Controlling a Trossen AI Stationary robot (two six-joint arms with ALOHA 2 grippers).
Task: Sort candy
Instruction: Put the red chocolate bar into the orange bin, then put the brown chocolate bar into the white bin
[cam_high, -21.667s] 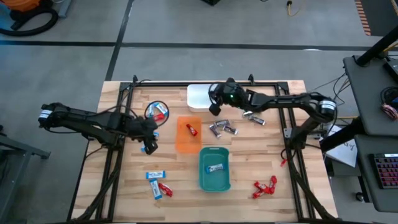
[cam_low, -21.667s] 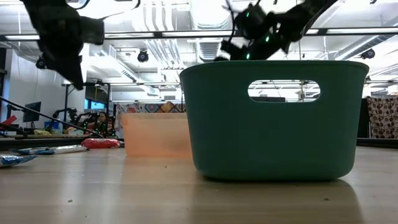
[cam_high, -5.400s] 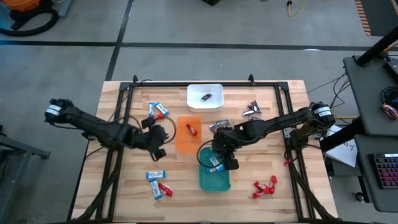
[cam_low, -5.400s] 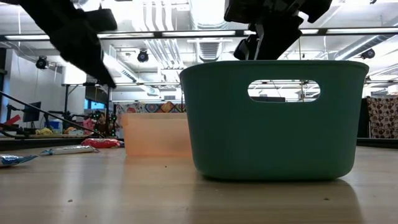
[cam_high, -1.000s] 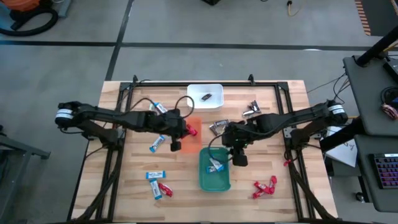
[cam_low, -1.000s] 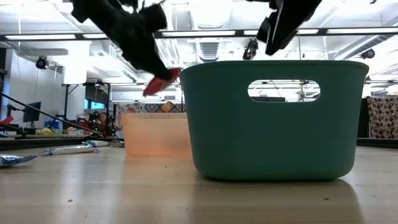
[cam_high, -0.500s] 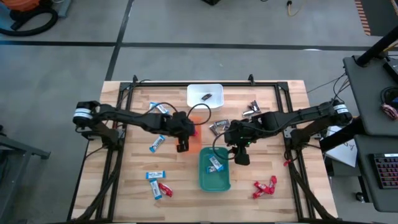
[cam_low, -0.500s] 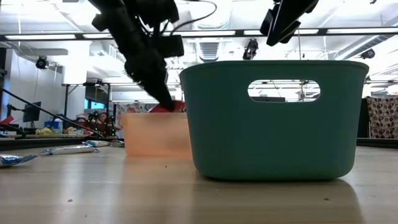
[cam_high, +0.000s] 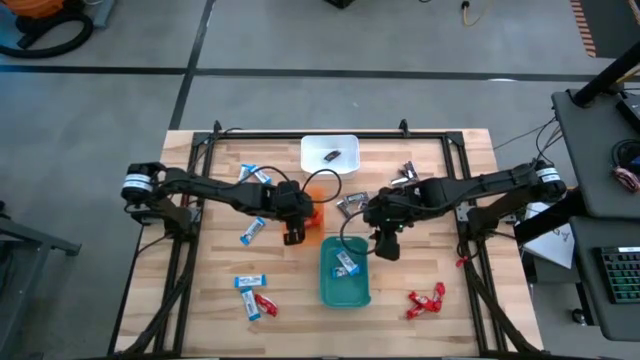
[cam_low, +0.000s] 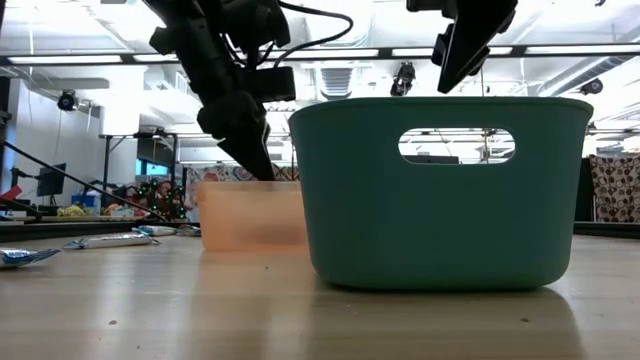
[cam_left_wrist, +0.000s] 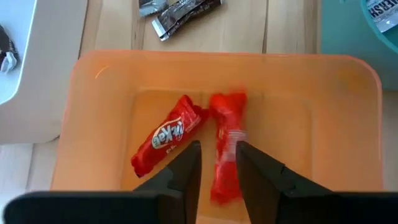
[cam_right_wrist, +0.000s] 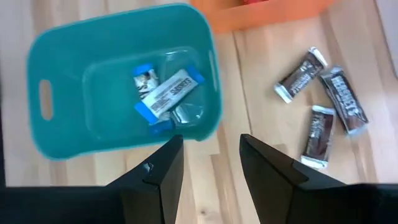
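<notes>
**Colours on the bench**

Orange tray (cam_left_wrist: 93, 112) holds two red candies (cam_left_wrist: 168, 134). Teal tray (cam_right_wrist: 62, 74) holds blue-and-white candies (cam_right_wrist: 165, 92). Dark brown-and-silver candies (cam_right_wrist: 323, 99) lie on pale wood bench (cam_high: 450, 260). White tray (cam_high: 315, 162).

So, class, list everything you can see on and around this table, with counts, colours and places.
Table: one, pale wood, under everything.
White tray: one, far edge, holding one dark candy.
Orange tray: one, centre, holding two red candies.
Teal tray: one, near side of the orange one, holding blue-and-white candies, probably two.
Loose dark candies: three beside the orange tray, with a few more further right.
Loose blue-and-white candies: at least four, left half of the table.
Loose red candies: a small cluster front right, one front left.
Left gripper: black, open, over the orange tray.
Right gripper: black, open, beside the teal tray.
</notes>
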